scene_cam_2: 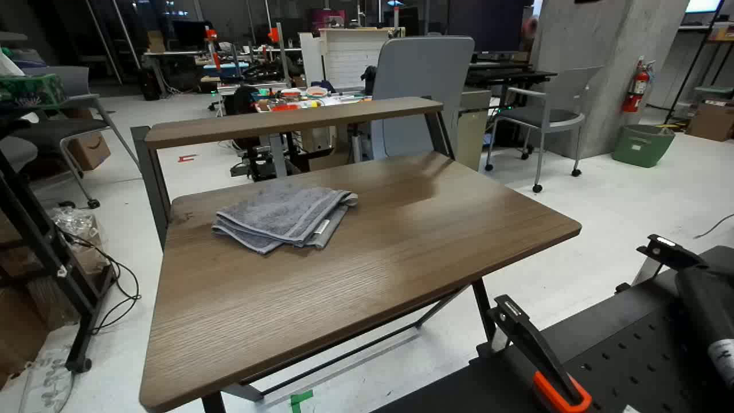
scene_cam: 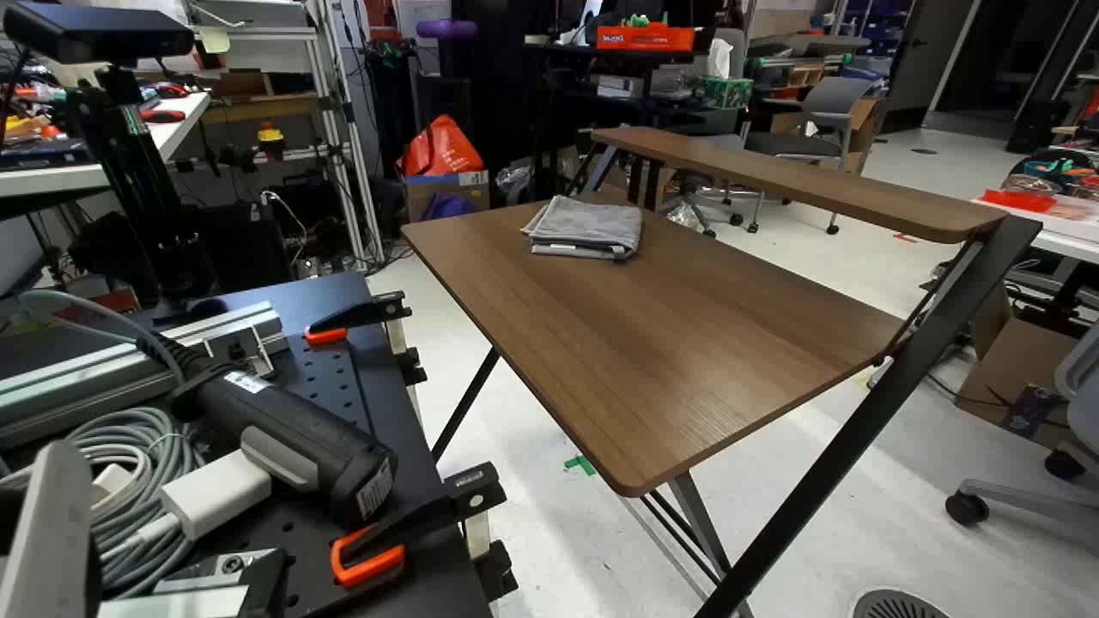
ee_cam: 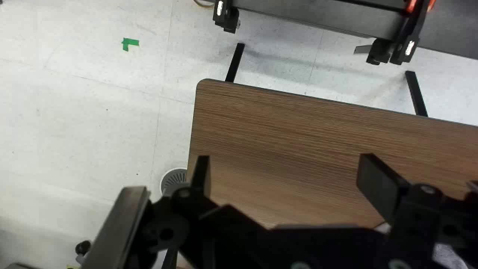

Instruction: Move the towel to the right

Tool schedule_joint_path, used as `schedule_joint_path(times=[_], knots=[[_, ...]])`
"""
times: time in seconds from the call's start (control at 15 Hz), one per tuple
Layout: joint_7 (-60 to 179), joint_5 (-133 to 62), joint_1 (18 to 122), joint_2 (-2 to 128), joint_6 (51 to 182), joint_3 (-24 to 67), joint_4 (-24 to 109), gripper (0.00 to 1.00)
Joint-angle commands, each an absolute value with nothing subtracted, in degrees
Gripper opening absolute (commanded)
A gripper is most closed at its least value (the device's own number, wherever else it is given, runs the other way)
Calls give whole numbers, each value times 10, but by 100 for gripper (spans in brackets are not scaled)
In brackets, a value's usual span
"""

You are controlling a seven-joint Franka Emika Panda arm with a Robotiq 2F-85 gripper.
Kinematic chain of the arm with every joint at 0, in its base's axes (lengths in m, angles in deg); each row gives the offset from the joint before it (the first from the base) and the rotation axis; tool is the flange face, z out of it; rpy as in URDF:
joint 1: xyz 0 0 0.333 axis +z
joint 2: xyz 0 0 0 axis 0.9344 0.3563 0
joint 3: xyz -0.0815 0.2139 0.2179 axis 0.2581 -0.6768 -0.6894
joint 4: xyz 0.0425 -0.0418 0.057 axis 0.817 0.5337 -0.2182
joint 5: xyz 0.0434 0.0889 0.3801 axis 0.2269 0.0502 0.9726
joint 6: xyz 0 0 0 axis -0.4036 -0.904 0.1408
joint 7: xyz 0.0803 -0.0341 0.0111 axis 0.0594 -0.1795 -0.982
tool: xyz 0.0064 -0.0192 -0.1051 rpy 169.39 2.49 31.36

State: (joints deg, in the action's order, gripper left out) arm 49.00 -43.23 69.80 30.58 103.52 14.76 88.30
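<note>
The towel is a small grey folded cloth (scene_cam: 588, 225) lying flat in rumpled layers on the brown tabletop (scene_cam: 652, 343). It also shows in an exterior view (scene_cam_2: 281, 215), with a white tag on one edge and the raised shelf behind it. My gripper (ee_cam: 284, 164) shows only in the wrist view. Its two black fingers are wide apart with nothing between them, above a bare part of the tabletop (ee_cam: 291, 130) near one corner. The towel is not clearly seen in the wrist view; I cannot tell whether a grey patch at the lower right is part of it.
A raised brown shelf (scene_cam: 798, 184) runs along the table's back on black legs. A black bench (scene_cam: 343, 386) with clamps, cables and a dark cylindrical tool stands across a gap. A grey panel (scene_cam_2: 421, 97) and chairs stand behind the table.
</note>
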Motion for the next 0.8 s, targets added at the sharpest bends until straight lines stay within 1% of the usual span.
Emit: schedule_joint_path(times=[0.0,0.47,0.73], knots=[[491,-433,702,306,1034,151,882,100],[498,-438,700,307,1039,150,882,100],[509,-430,710,377,1043,141,850,100]])
